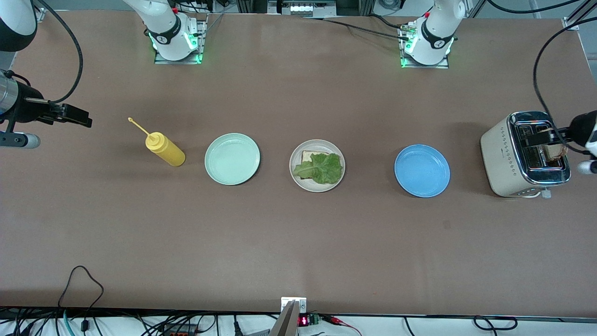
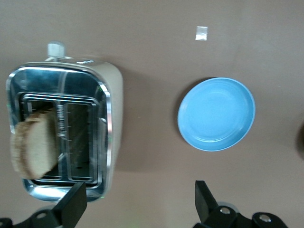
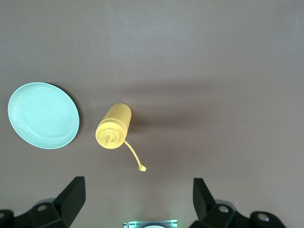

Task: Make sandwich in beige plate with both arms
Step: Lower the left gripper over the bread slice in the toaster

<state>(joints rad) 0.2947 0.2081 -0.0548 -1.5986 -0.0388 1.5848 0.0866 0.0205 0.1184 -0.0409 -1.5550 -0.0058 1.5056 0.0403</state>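
Left gripper point(image 2: 137, 202): fingers apart, empty, over the toaster point(image 1: 524, 154).
Right gripper point(image 3: 137, 199): fingers apart, waiting near the mustard bottle point(image 3: 114, 127).
Beige plate point(image 1: 297, 177): between both grippers, carrying bread and lettuce point(image 1: 322, 168).

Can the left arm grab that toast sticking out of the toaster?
Probably yes. The left gripper hangs open over the toaster, and the bread slice stands up out of its slot with nothing covering it.

White jointed arms point(image 1: 438, 28), black bands, black cables, green-lit bases.
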